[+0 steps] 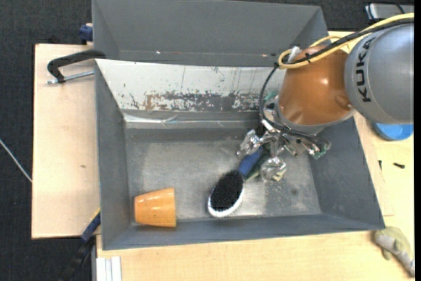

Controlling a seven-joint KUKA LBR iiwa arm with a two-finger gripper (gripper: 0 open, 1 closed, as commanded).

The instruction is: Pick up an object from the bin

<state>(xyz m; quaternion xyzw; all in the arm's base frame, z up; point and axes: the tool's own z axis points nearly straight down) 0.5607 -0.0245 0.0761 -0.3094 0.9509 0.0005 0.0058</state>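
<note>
My gripper is low over the bin floor at the right of centre, under the orange wrist cover. Its two metal fingers stand apart, one on each side of the blue handle of a hairbrush. The brush lies flat near the front wall, its black bristle head in a white rim pointing to the front left and its handle running up towards the gripper. The fingers are open and are not closed on the handle. An orange plastic cup lies on its side in the front left corner, well away from the gripper.
The arm reaches in over the bin's right rim. The bin's walls slope steeply, and the back wall is scuffed and shiny. Bare floor stretches between the cup and the brush and across the left half.
</note>
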